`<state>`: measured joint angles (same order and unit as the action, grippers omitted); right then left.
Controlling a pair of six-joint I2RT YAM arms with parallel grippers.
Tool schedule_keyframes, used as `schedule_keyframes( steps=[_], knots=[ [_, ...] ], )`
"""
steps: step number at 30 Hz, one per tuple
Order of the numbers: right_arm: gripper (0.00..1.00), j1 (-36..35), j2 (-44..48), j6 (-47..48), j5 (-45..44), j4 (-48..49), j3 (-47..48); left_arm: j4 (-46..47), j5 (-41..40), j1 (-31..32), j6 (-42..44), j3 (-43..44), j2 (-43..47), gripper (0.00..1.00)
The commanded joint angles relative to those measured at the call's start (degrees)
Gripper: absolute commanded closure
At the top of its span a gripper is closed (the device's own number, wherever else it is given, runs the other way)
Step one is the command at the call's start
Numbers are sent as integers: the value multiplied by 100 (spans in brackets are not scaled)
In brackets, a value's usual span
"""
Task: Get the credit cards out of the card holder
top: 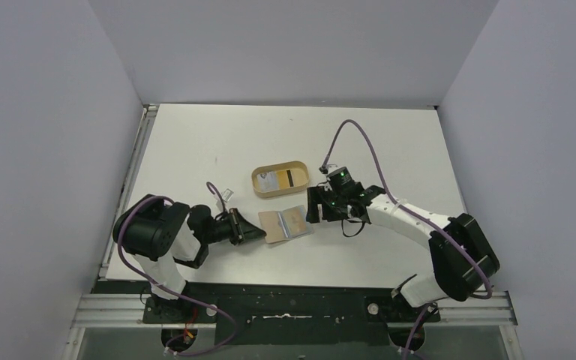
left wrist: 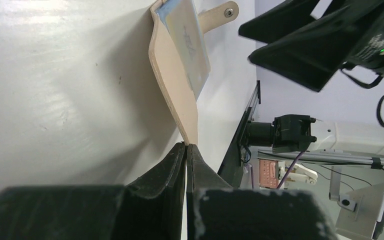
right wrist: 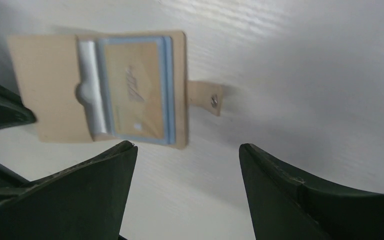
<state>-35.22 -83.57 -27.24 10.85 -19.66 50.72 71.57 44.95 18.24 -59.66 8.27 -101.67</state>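
white tabletop [top: 195, 142] enclosed by pale grey walls on three sides, with two robot arms bolted at its near edge. closest to the bases, the left gripper [top: 251, 229] reaches in low from the left, its two dark fingers [left wrist: 177, 170] pressed tight together on the left edge of the card holder [top: 285, 223]. the left wrist view shows that pinched tan flap curving up off the table. the card holder lies unfolded near the middle of the table, between the two grippers. clear plastic sleeves with pale blue edges sit stacked in its right half, the tan holder showing through them, with a whitish plastic strip showing at the pocket's notch. a short strap tab [right wrist: 205, 97] with a small snap button [right wrist: 213, 101] sticks out from the holder's right side. the right gripper [top: 313, 206] hovers just right of the holder, jaws spread wide and holding nothing. a little farther back, just beyond the holder, stands an oval tan tray [top: 259, 180] with a whitish and yellow card [top: 279, 179] lying flat inside it.
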Motion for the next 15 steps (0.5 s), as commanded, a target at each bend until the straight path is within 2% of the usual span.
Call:
schedule_keyframes(
  steps=[1, 6, 12, 15],
  knots=[
    [23, 140, 246, -19, -20, 661, -376, -294, -46, -33, 290, 234, 201, 100],
    [23, 323, 196, -271, 403, 1411, -736, -1424, -314, -16, 779, 340, 949, 100],
    [27, 441, -90, -541, 803, 2404, -1110, -4246, -801, 47, 1914, 755, 2459, 100],
    [31, 464, -233, -673, 897, 2887, -1271, -5069, -955, 55, 2239, 919, 2849, 100]
  ],
)
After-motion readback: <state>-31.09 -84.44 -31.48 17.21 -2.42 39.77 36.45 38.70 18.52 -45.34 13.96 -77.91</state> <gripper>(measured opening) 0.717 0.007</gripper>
